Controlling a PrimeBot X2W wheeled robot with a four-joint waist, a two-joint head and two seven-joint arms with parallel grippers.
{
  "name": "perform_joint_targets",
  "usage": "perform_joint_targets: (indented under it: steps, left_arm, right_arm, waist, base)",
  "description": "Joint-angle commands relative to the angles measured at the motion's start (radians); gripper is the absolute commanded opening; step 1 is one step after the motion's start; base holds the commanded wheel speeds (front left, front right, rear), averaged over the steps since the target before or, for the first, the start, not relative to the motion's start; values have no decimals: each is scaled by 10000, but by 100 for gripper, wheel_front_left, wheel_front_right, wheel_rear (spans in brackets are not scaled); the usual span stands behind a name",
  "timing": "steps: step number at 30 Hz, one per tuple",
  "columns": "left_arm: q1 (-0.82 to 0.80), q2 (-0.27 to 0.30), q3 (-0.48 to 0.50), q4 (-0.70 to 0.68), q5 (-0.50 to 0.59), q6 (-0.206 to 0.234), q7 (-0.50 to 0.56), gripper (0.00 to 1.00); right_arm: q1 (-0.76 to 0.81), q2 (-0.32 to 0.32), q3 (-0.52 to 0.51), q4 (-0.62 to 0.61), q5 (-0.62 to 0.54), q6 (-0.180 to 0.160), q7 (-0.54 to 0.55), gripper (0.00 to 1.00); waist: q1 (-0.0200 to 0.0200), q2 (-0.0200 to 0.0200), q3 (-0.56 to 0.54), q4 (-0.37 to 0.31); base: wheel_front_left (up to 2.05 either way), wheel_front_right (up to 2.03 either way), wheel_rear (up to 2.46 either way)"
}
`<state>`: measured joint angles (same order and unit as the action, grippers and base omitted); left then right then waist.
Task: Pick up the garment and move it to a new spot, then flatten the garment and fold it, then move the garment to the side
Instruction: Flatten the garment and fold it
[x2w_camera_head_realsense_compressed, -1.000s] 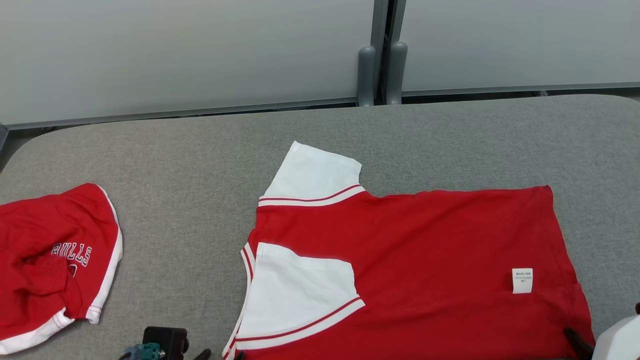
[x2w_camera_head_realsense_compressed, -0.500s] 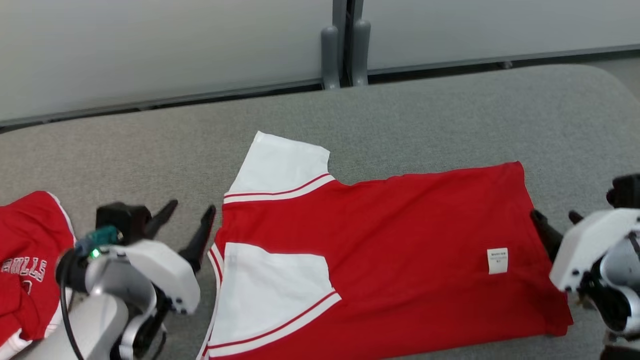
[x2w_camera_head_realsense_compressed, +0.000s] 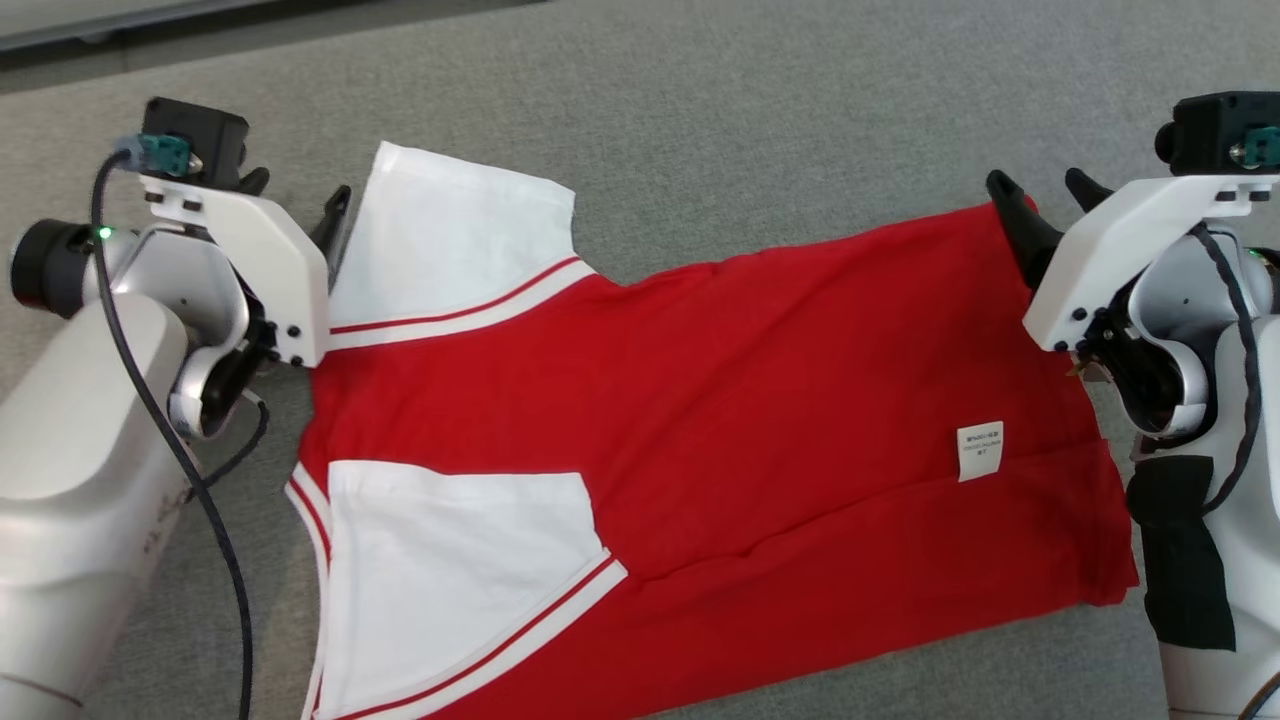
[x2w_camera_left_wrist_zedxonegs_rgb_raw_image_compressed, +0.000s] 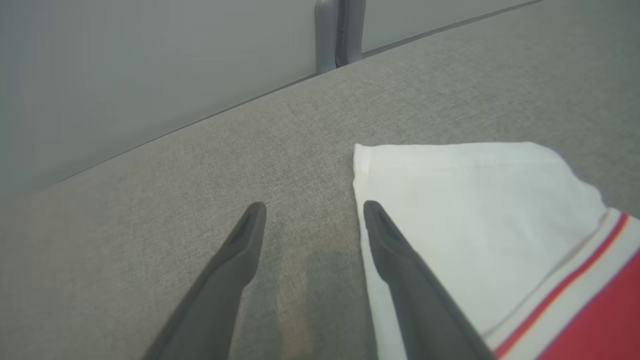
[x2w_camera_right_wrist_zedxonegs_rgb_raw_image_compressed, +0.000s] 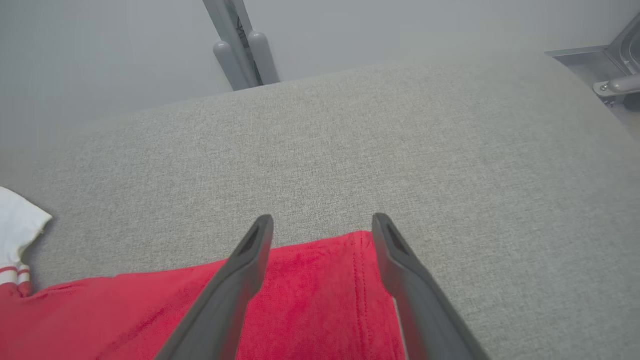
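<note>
Both arms have advanced to the garment's far corners since the earlier frame, and the head camera has tilted downward. Surface: grey fabric-covered table (x2w_camera_head_realsense_compressed: 750, 120), rounded at its far edge. Room: pale grey wall panels (x2w_camera_left_wrist_zedxonegs_rgb_raw_image_compressed: 125, 75) behind, two grey posts (x2w_camera_right_wrist_zedxonegs_rgb_raw_image_compressed: 245, 55) at their joint, metal fitting (x2w_camera_right_wrist_zedxonegs_rgb_raw_image_compressed: 615, 85) to the right. Item: red garment (x2w_camera_head_realsense_compressed: 700, 400), spread flat on the table; far white sleeve (x2w_camera_head_realsense_compressed: 450, 230) laid out, near white sleeve (x2w_camera_head_realsense_compressed: 450, 560) folded onto the body, white label (x2w_camera_head_realsense_compressed: 980, 450) near the hem. Left gripper (x2w_camera_left_wrist_zedxonegs_rgb_raw_image_compressed: 314, 206): fingers apart, empty, one over the far sleeve's edge. Right gripper (x2w_camera_right_wrist_zedxonegs_rgb_raw_image_compressed: 322, 219): fingers apart, empty, straddling the far hem corner. Contact with cloth: cannot tell. Garment's near edge: cut off by the head view.
</note>
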<state>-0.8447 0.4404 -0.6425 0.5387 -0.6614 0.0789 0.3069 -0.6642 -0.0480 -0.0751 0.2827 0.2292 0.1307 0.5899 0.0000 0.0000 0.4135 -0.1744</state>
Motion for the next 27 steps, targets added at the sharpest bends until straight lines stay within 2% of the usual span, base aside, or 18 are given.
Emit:
perform_joint_targets:
  steps: [1,4,13,17,27]
  left_arm:
    - [-329,80,101,286,-79,-111,54,100]
    - [-871,70,188,755,-179,-347,132,100]
    - [-1509,-107,152,969,-244,-353,427,100]
    - [-1497,-120,10,1079,-252,-503,615,100]
    - [-1606,-96,-183,1523,-149,-371,843,100]
  right_arm:
    - [-184,-55,112,154,-30,2,-156,100]
    - [-341,-56,283,443,-33,2,-355,100]
    - [-398,-53,132,815,-193,2,-673,100]
    - [-459,-53,103,902,-211,2,-727,100]
    - [-616,-49,524,1044,105,2,-820,100]
  waist:
    - [0,0,538,-485]
    - [0,0,706,-658]
    - [0,0,824,-707]
    - [0,0,821,-672]
    - [0,0,975,-921]
  base:
    - [0,0,0]
    - [0,0,0]
    - [0,0,0]
    - [0,0,0]
    - [0,0,0]
